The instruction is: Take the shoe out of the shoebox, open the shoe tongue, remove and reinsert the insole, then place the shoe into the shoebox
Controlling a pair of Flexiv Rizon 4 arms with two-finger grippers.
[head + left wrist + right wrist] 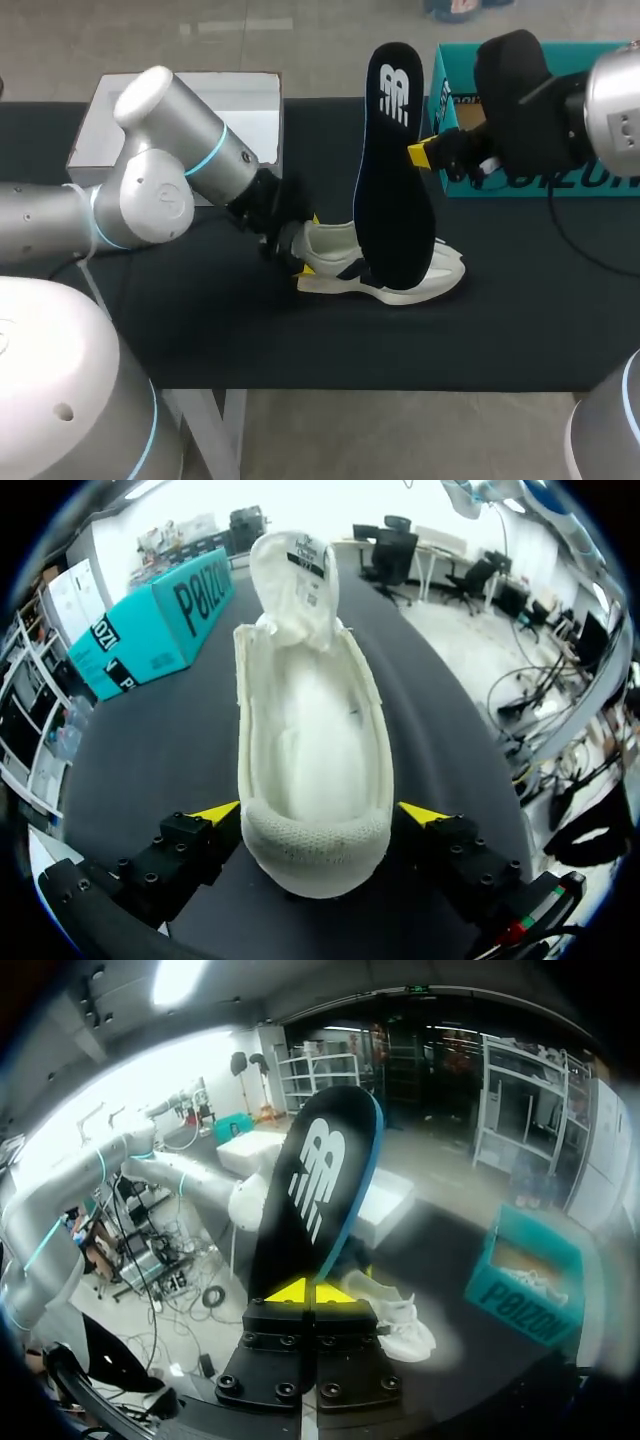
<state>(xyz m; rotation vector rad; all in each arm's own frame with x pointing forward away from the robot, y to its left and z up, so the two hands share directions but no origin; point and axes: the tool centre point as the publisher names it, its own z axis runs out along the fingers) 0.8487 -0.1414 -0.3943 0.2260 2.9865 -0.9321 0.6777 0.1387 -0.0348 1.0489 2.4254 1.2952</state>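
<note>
Above the sneaker (335, 250), the insole (392, 170) is held upright; reinsertion seems due.
The sneaker's heel is clamped by the left gripper (320, 815) on the table, and the insole's edge is pinched by the right gripper (425, 152). The teal shoebox (560, 180) stands beyond the sneaker. Next, the insole's lower end should probably be fed into the sneaker's opening.

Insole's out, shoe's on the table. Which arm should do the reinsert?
Right. The right jaws are shut on the insole, held upright over the shoe. The left jaws grip the shoe's heel from both sides, steadying it with the tongue folded open.
</note>
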